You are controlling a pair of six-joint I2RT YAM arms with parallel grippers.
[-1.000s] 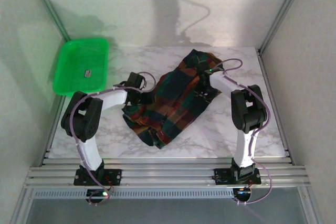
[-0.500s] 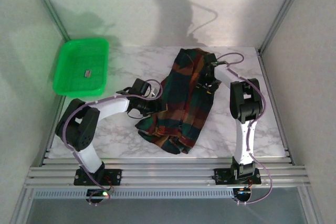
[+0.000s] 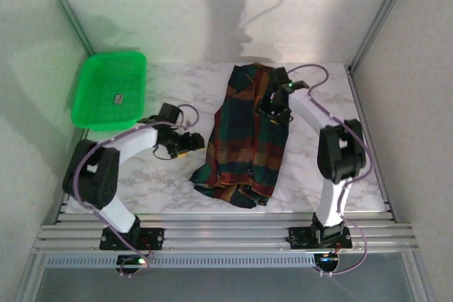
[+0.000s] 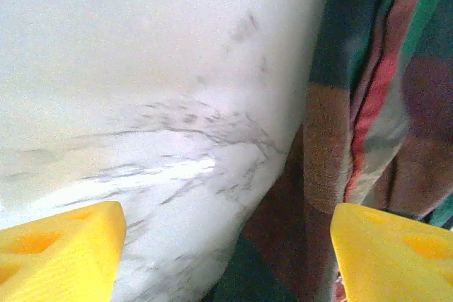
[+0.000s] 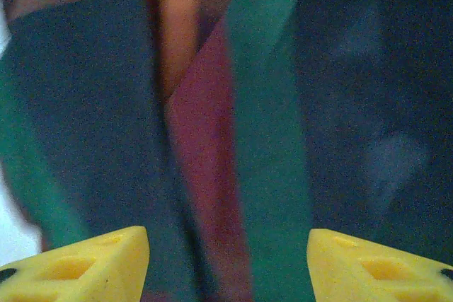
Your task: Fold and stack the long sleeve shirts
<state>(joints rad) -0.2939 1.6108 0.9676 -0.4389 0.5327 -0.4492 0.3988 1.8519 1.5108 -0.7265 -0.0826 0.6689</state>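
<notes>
Top view: the left gripper [image 3: 187,141] hangs over bare table [image 3: 311,175] just beside the shirt [image 3: 244,139], at the shirt's 9 o'clock. From here I cannot tell how far its jaws are parted. The right gripper [image 3: 273,108] sits over the shirt's upper part, toward 1 o'clock from its middle, and its jaws are too small to read. The shirt lies as a long rumpled strip down the middle of the table from 12 to 6 o'clock, with its near end bunched. A green tray [image 3: 92,114] sits at 10 o'clock, partly off the table's far left corner. It holds one small dark item [image 3: 119,98].

Left wrist view: the left gripper [image 4: 226,259] stands wide, with one yellow finger [image 4: 60,252] at 8 o'clock and the other at 4 o'clock. Nothing is held. The table [image 4: 141,68] lies below, and the shirt [image 4: 375,104] edge runs along 3 o'clock.

Right wrist view: the right gripper [image 5: 226,266] has its fingers [image 5: 78,263] well parted and nothing pinched between them. The shirt [image 5: 233,104] spreads beneath, but I cannot tell whether they touch it.
</notes>
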